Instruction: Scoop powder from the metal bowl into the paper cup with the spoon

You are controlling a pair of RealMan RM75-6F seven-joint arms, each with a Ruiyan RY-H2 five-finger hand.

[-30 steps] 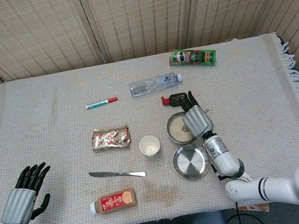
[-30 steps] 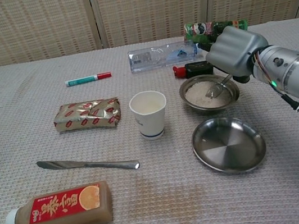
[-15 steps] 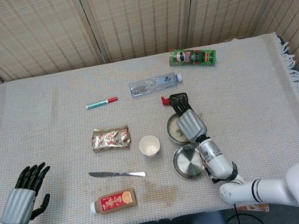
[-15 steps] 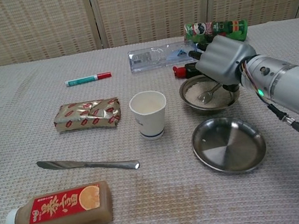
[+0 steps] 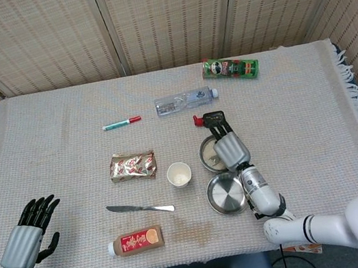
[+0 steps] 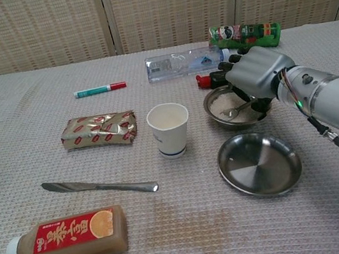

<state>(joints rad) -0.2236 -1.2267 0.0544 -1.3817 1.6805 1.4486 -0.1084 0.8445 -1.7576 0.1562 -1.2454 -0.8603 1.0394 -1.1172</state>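
The metal bowl [image 6: 208,109] with pale powder [image 6: 220,101] stands right of the white paper cup [image 6: 170,129]. My right hand [image 6: 255,74] hovers over the bowl's far right side and grips the metal spoon [image 6: 232,114], whose head lies in the powder near the front of the bowl. From the head view, the same right hand [image 5: 226,148] covers part of the bowl [image 5: 203,156], and the cup [image 5: 178,174] stands upright to its left. My left hand [image 5: 28,237] hovers open at the near left table edge, far from everything.
An empty metal dish [image 6: 259,164] sits just in front of the powder bowl. A knife [image 6: 98,186], a juice bottle [image 6: 68,238], a snack pack [image 6: 99,130], a marker [image 6: 100,89], a water bottle [image 6: 182,62], a small red-capped bottle [image 6: 208,80] and a green can [image 6: 245,32] lie around.
My right hand shifted left over the bowl and turned, bringing the spoon head down into the powder toward the bowl's front. The left hand stayed still.
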